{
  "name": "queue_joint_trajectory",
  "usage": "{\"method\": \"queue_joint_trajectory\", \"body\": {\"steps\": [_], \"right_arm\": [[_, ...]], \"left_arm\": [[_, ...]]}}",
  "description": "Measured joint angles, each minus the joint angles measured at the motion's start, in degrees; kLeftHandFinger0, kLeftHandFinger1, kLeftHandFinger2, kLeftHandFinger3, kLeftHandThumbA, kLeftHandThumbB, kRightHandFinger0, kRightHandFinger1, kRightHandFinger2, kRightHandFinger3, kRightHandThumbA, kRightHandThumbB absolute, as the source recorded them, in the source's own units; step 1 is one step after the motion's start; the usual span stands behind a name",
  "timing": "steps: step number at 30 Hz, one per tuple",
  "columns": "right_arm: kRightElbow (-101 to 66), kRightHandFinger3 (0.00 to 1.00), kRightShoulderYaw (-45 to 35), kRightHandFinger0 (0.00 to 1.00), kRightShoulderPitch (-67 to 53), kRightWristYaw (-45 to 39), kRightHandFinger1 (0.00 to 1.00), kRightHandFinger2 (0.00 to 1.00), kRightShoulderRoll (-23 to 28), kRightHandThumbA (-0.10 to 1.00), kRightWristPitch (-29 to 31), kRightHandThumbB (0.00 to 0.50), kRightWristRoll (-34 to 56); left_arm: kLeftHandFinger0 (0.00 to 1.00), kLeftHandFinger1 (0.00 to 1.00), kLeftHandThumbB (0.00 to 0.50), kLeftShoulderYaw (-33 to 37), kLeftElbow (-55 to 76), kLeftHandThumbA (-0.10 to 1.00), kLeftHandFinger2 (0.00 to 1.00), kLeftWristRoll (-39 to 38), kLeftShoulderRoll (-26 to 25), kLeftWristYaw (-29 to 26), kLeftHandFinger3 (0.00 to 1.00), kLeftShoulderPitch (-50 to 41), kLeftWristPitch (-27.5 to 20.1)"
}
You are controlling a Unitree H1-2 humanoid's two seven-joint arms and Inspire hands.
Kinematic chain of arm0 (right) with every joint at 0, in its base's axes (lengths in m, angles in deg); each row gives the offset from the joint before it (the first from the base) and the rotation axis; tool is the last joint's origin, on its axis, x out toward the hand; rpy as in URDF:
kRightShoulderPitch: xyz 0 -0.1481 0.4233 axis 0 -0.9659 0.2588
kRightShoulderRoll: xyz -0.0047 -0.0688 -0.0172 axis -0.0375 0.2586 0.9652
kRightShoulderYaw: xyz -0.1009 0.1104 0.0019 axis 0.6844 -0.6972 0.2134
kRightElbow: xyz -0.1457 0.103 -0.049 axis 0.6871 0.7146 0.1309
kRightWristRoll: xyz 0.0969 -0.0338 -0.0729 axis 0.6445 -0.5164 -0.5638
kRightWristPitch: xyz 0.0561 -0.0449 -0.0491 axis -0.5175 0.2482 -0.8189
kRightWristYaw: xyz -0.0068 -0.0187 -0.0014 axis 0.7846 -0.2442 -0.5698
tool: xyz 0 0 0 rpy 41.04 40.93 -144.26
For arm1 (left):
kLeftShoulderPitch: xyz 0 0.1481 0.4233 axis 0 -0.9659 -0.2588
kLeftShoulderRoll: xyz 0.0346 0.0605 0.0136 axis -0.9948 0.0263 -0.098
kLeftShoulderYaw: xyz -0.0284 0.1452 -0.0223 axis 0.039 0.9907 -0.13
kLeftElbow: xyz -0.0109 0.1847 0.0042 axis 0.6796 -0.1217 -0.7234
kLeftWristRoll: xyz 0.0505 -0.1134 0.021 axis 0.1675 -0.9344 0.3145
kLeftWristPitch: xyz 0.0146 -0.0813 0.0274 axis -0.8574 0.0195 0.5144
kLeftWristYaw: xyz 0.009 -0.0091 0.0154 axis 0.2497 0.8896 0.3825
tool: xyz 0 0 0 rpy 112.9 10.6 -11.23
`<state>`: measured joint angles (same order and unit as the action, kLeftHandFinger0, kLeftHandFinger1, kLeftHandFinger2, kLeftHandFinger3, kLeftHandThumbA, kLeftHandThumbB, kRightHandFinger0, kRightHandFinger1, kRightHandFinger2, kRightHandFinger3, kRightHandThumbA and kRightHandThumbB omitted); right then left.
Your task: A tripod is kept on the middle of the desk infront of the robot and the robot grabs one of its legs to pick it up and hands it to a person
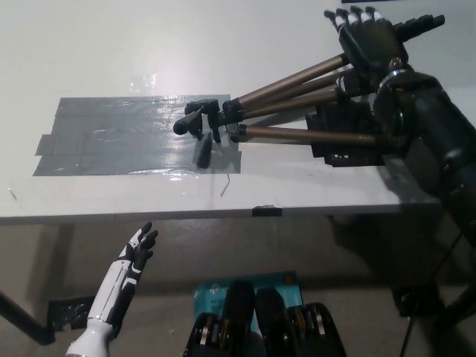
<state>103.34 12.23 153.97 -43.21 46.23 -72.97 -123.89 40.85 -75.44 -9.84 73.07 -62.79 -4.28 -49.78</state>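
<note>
A folded tripod with bronze-coloured metal legs and a black head (286,104) lies on its side on the white desk (111,37), its black head end resting on the right edge of a wide patch of grey tape (111,137) stuck to the desktop, its legs fanning out toward the far right corner. The black right hand (370,37) is up at that corner, over the far ends of the legs, with its fingers spread apart and pointing away from the robot; it is not closed on any leg, though I cannot tell whether the palm touches the uppermost one. The black forearm runs back from it toward the lower right, passing over the leg ends and a dark flat block (343,134) that sits under them near the desk's right edge. The white left hand (137,249) is held in front of the desk's front edge at the lower left, fingers loosely apart and holding nothing. A small black strip (266,211) sits on the desk's front edge.
</note>
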Motion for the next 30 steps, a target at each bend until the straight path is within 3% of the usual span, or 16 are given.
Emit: {"method": "queue_joint_trajectory", "body": {"steps": [3,4,5,7,8,9,12,14,17,18,19,21,23,25,28,30], "right_arm": [[4.99,1.00,1.95,1.00,1.36,1.40,1.00,1.00,-0.58,0.66,1.31,0.480,-0.26],[7.00,0.95,2.72,1.00,2.19,2.07,0.92,0.88,-0.80,0.54,1.97,0.409,-0.28],[8.19,0.65,3.13,0.48,2.63,3.03,0.50,0.60,-0.97,0.24,2.50,0.290,-0.27],[8.88,0.33,3.19,0.09,2.59,4.59,0.20,0.35,-1.13,-0.04,2.95,0.185,-0.24],[9.19,0.34,3.21,0.00,2.35,5.94,0.18,0.44,-1.27,-0.10,3.26,0.168,-0.25],[9.31,0.44,3.26,0.03,2.28,6.38,0.35,0.68,-1.32,-0.10,3.38,0.164,-0.27],[9.89,0.64,3.89,0.05,1.52,10.12,0.49,0.84,-1.74,-0.10,3.83,0.185,-0.49],[10.16,0.94,4.11,0.01,1.36,11.78,0.49,0.80,-1.90,-0.10,4.14,0.161,-0.53],[10.25,1.00,4.27,0.01,0.82,14.73,0.38,0.76,-2.06,-0.10,4.95,0.197,-0.55],[10.25,0.98,4.29,0.00,0.51,15.85,0.22,0.56,-2.07,-0.10,5.24,0.206,-0.56],[10.23,0.89,4.31,0.00,0.32,16.70,0.16,0.48,-2.07,-0.10,5.44,0.209,-0.57],[10.17,0.56,4.36,0.00,-0.11,18.59,0.02,0.35,-2.06,-0.10,6.02,0.225,-0.64],[9.92,0.32,4.36,0.00,-0.69,20.51,0.00,0.32,-2.06,-0.10,6.64,0.228,-0.75],[9.51,0.21,4.35,0.00,-1.23,22.11,0.06,0.47,-2.06,-0.10,7.26,0.204,-0.86],[7.91,0.49,4.23,0.00,-2.29,24.01,0.27,0.70,-2.04,-0.10,8.24,0.254,-0.91],[4.41,0.78,3.55,0.00,-3.39,24.79,0.37,0.75,-1.98,-0.10,9.03,0.224,-0.85]], "left_arm": [[1.00,1.00,0.088,0.05,0.03,1.00,1.00,0.00,0.00,0.02,1.00,0.06,0.00],[1.00,1.00,0.090,0.06,0.17,1.00,1.00,-0.01,0.00,0.03,1.00,0.07,0.03],[1.00,1.00,0.094,0.06,0.23,1.00,1.00,0.00,0.00,0.04,1.00,0.08,0.05],[1.00,1.00,0.102,0.05,0.20,1.00,1.00,0.00,0.00,0.03,1.00,0.07,0.09],[1.00,1.00,0.107,0.04,0.17,1.00,1.00,-0.01,0.00,0.02,1.00,0.05,0.13],[1.00,1.00,0.107,0.04,0.16,1.00,1.00,-0.01,0.00,0.02,1.00,0.05,0.15],[1.00,1.00,0.102,0.04,0.14,1.00,1.00,-0.02,0.01,0.02,1.00,0.05,0.29],[1.00,1.00,0.121,0.05,0.14,1.00,1.00,-0.02,0.01,0.02,1.00,0.05,0.33],[1.00,1.00,0.124,0.06,0.14,1.00,1.00,-0.02,0.01,0.02,1.00,-0.05,0.37],[1.00,1.00,0.122,0.06,0.14,1.00,1.00,-0.02,0.01,0.02,1.00,-0.16,0.38],[1.00,1.00,0.122,0.06,0.14,1.00,1.00,-0.01,0.01,0.02,1.00,-0.23,0.38],[1.00,1.00,0.106,0.08,0.14,1.00,1.00,-0.02,0.02,0.02,1.00,-0.32,0.39],[1.00,1.00,0.111,0.08,0.14,1.00,1.00,-0.02,0.02,0.02,1.00,-0.35,0.39],[1.00,1.00,0.114,0.10,0.14,1.00,1.00,-0.02,0.01,0.03,1.00,-0.35,0.41],[1.00,1.00,0.108,0.15,0.15,1.00,1.00,-0.03,0.01,0.04,1.00,-0.37,0.42],[1.00,1.00,0.088,0.19,0.15,1.00,1.00,-0.02,0.01,0.05,1.00,-0.38,0.42]]}}
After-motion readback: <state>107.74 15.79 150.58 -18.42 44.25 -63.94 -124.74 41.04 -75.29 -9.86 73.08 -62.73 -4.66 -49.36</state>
